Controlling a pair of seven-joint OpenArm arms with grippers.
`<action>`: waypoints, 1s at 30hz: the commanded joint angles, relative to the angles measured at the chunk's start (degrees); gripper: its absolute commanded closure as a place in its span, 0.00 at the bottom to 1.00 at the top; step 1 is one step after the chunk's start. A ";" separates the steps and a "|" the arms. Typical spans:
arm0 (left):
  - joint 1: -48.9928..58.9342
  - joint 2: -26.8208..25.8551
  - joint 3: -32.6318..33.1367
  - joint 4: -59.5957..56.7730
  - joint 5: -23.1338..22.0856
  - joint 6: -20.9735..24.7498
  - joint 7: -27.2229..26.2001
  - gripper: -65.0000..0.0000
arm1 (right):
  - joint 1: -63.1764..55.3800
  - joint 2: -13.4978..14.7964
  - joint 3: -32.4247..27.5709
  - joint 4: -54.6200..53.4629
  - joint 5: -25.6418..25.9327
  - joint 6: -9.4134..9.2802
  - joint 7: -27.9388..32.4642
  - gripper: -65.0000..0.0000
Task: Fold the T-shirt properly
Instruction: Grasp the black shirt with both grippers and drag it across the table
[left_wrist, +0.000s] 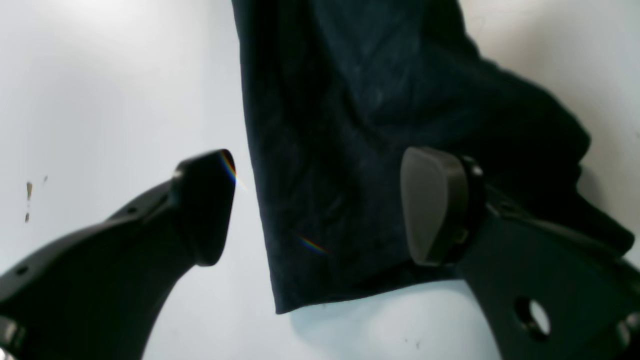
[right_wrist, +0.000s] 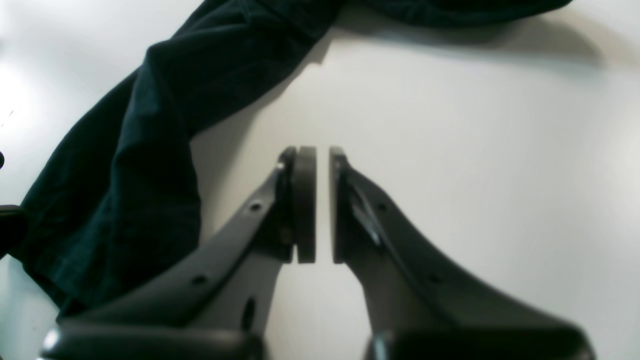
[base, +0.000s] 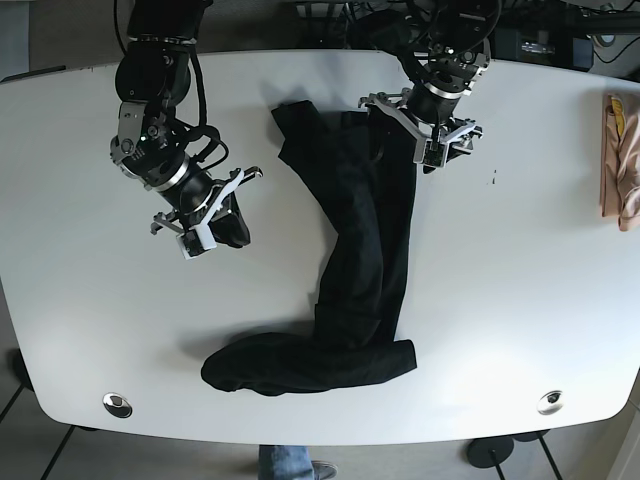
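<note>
The dark navy T-shirt (base: 360, 230) lies crumpled in a long twisted strip across the middle of the white table (base: 520, 280). Its lower end is bunched toward the front. My left gripper (base: 432, 135) hangs over the shirt's upper right part. In the left wrist view the left gripper (left_wrist: 320, 160) is open wide: one finger (left_wrist: 435, 205) is over the T-shirt (left_wrist: 350, 100) and the other over bare table beside its edge. My right gripper (base: 212, 225) is off to the left, apart from the cloth. Its pads (right_wrist: 306, 200) are nearly together with nothing between them, and the T-shirt (right_wrist: 125, 190) lies to its right.
A folded peach cloth (base: 620, 165) lies at the table's right edge. Two round fittings (base: 117, 404) (base: 549, 402) sit near the front corners. Small dark specks (left_wrist: 28, 190) mark the tabletop near my left gripper.
</note>
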 joint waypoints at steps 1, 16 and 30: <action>0.30 0.13 0.12 -0.21 -0.47 0.11 -0.73 0.25 | 1.71 0.07 -0.13 0.93 0.90 0.16 1.51 0.94; -0.31 -0.92 0.29 -13.84 -0.20 -0.16 0.76 0.97 | 3.99 0.16 0.13 -0.74 0.73 -1.34 1.69 0.94; 2.24 -3.21 -34.26 -1.62 -0.56 -18.09 5.16 0.99 | 29.05 0.95 -0.04 -34.32 0.64 -7.31 2.57 0.33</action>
